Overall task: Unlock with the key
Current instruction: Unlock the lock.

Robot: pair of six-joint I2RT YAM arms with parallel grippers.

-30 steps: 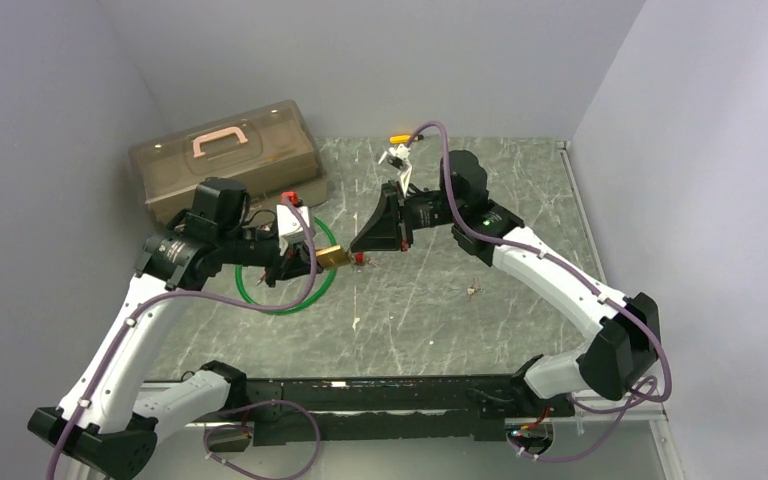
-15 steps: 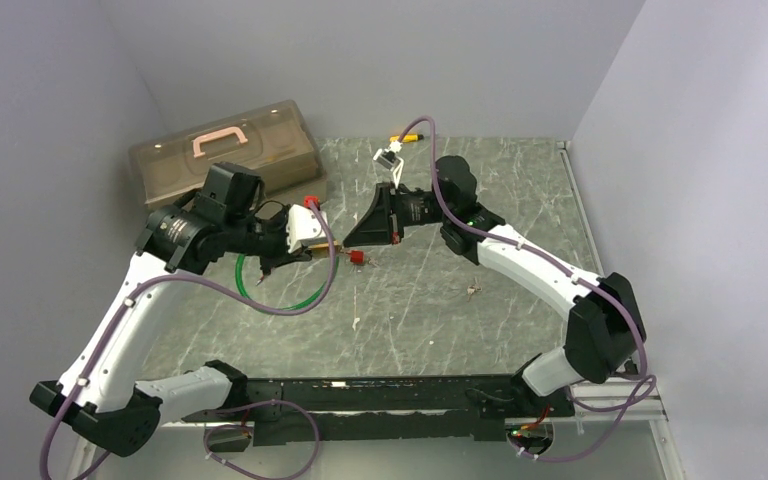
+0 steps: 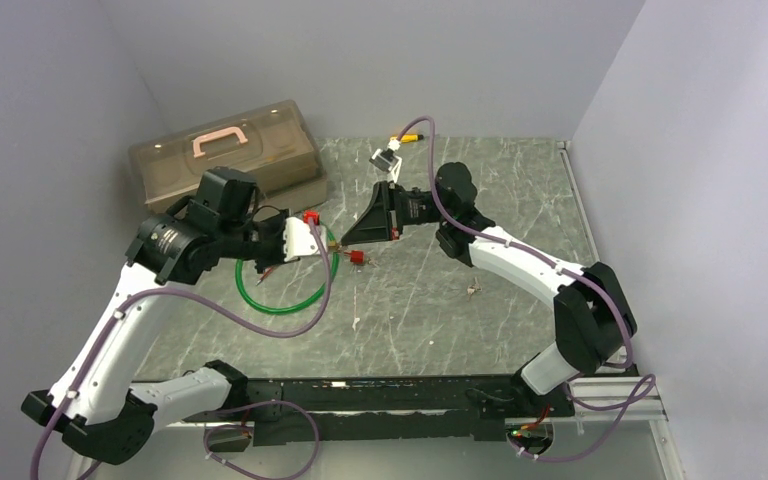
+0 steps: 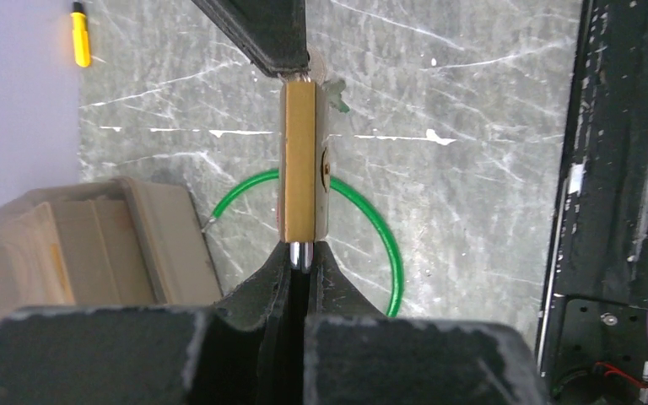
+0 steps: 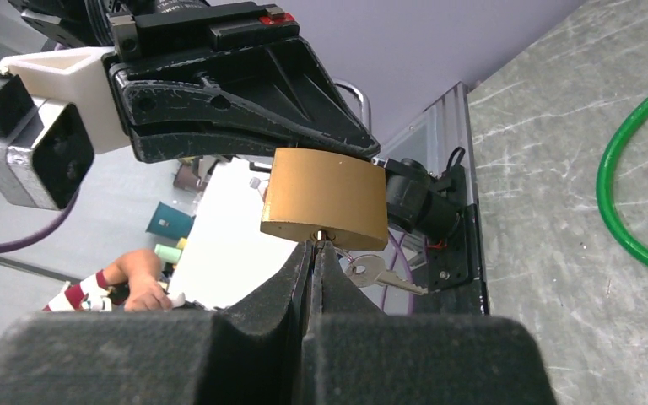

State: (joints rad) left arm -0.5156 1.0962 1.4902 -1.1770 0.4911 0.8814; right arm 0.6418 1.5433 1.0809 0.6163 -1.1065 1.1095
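A brass padlock [image 4: 303, 160] hangs in the air between the two arms. My left gripper [image 4: 302, 251] is shut on its silver shackle [image 4: 302, 254]. My right gripper [image 5: 316, 246] is shut on a key whose blade enters the keyhole [image 5: 319, 236] in the padlock's [image 5: 325, 207] bottom face; the key's head is hidden between the fingers. A second silver key [image 5: 381, 274] dangles beside it. In the top view the two grippers meet tip to tip at the padlock [image 3: 331, 243], above the table, with a red item lying on the table under them.
A green ring [image 3: 287, 290] lies on the marble table [image 3: 440, 320] under the left gripper. A tan toolbox [image 3: 225, 155] with a pink handle stands at the back left. A yellow item [image 3: 407, 138] lies at the back edge, and a small bit [image 3: 473, 291] to the right.
Both arms moved a little: the left gripper carried the padlock toward the back, and the right gripper moved left until its tips reached the padlock's bottom.
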